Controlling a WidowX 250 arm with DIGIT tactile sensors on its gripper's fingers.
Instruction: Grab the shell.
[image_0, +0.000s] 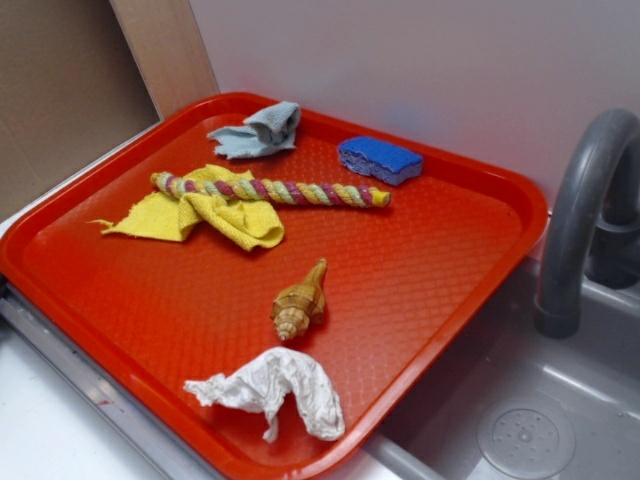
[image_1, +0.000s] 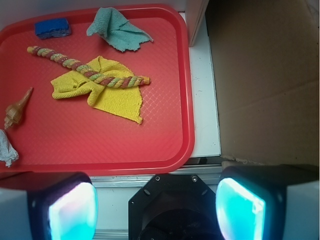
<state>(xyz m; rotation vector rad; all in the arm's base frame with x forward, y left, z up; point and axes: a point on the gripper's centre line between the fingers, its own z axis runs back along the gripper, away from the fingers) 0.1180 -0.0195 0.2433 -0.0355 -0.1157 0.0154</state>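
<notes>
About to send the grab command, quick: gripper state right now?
Gripper: open, fingers spread wide, holding nothing. The shell lies on the red tray, untouched.

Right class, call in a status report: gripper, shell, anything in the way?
Gripper open, empty, off the tray's edge. Shell lying free on the tray, untouched. White rag close beside it, not touching; rope clear.
</notes>
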